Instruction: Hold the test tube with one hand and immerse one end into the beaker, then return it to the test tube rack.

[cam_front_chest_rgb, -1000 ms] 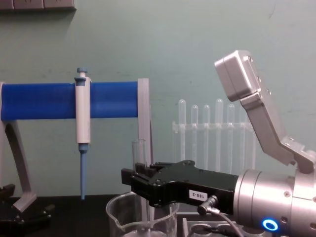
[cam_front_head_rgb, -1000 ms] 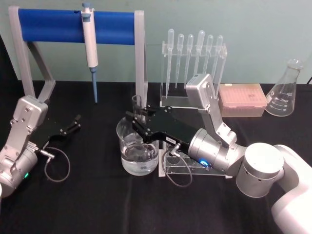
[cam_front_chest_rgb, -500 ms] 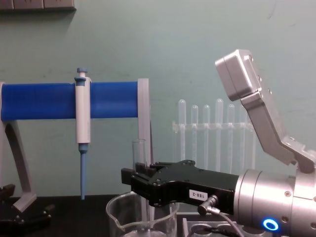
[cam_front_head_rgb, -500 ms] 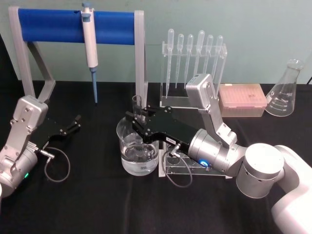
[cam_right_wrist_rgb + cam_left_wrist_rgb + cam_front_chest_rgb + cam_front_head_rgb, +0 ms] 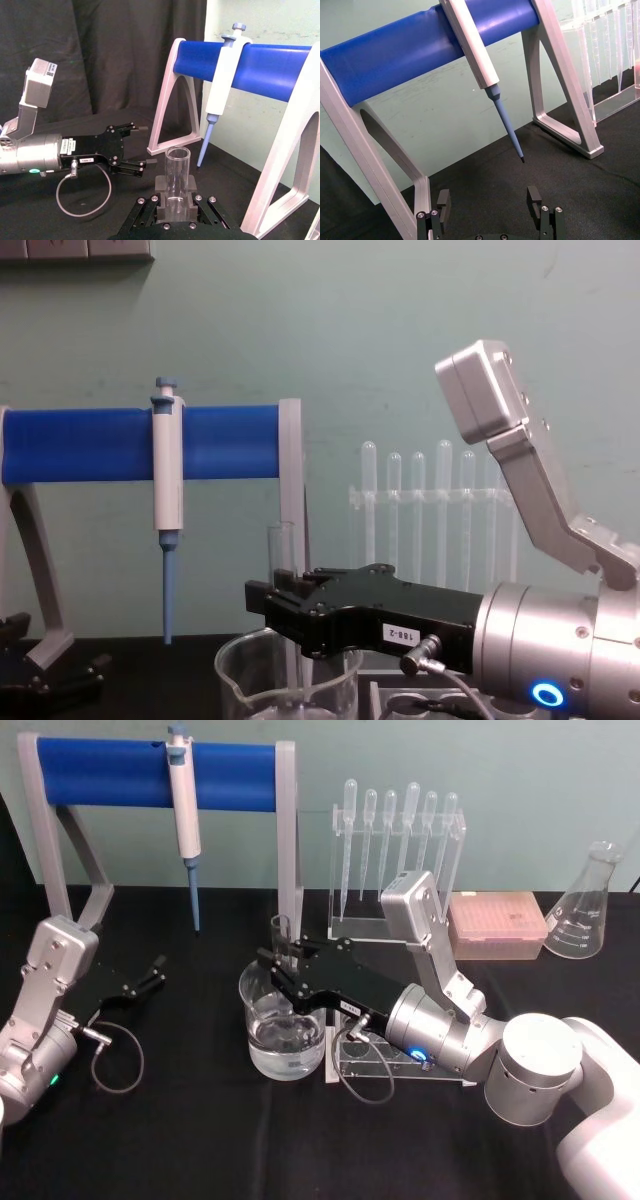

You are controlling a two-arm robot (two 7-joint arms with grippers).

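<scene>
The clear test tube (image 5: 281,934) stands upright with my right gripper (image 5: 277,970) shut on it, directly above the beaker (image 5: 262,1038). The tube's open rim (image 5: 177,151) rises above the black fingers (image 5: 161,186). Its lower part goes down inside the beaker (image 5: 238,678), which holds some clear liquid; the gripper hides the tube's bottom end. In the chest view the tube (image 5: 282,550) rises from behind the black gripper (image 5: 272,605) with its white label. My left gripper (image 5: 155,970) rests open and empty on the table at the left (image 5: 488,199).
A blue-and-white pipettor (image 5: 183,805) hangs from the blue-barred stand (image 5: 110,772) at the back. Behind the beaker stand a rack of plastic pipettes (image 5: 398,850), a pink box (image 5: 497,925) and a conical flask (image 5: 585,910). A clear holed rack (image 5: 378,1065) lies under my right wrist.
</scene>
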